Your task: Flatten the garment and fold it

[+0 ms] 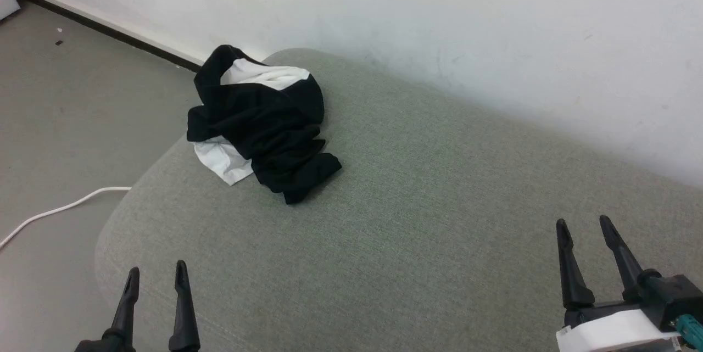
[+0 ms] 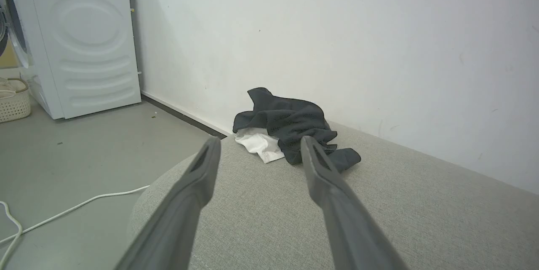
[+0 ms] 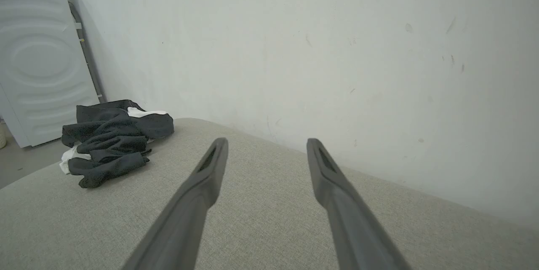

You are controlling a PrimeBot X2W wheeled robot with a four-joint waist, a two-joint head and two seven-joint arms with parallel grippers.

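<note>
The garment (image 1: 261,121) lies crumpled in a heap near the far left corner of the grey-green padded surface (image 1: 417,214), mostly black cloth with white patches at top and lower left. It also shows in the left wrist view (image 2: 290,124) and in the right wrist view (image 3: 111,139). My left gripper (image 1: 156,275) stands open at the lower left, well short of the heap, nothing between its fingers. My right gripper (image 1: 585,227) stands open at the lower right, far from the garment and empty.
A white wall (image 1: 439,22) runs close behind the padded surface. Grey floor (image 1: 66,121) lies to the left, with a white cable (image 1: 60,209) on it. A white washing machine (image 2: 80,38) and a woven basket (image 2: 12,101) stand further left.
</note>
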